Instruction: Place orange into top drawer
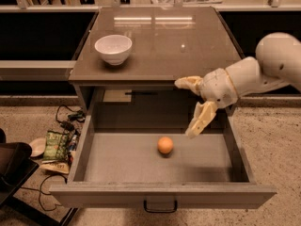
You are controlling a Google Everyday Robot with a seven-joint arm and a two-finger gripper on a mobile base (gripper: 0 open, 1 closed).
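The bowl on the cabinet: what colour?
Plain white bowl, camera view; open gripper hovers over the top drawer, where the orange lies.

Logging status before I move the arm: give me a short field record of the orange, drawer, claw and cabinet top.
fruit: small round orange fruit, lying on the drawer floor near its middle
drawer: wide grey-brown top drawer, pulled open
claw: two-finger claw, open, above and right of the fruit, not touching it
surface: grey cabinet top holds a round white bowl at its left
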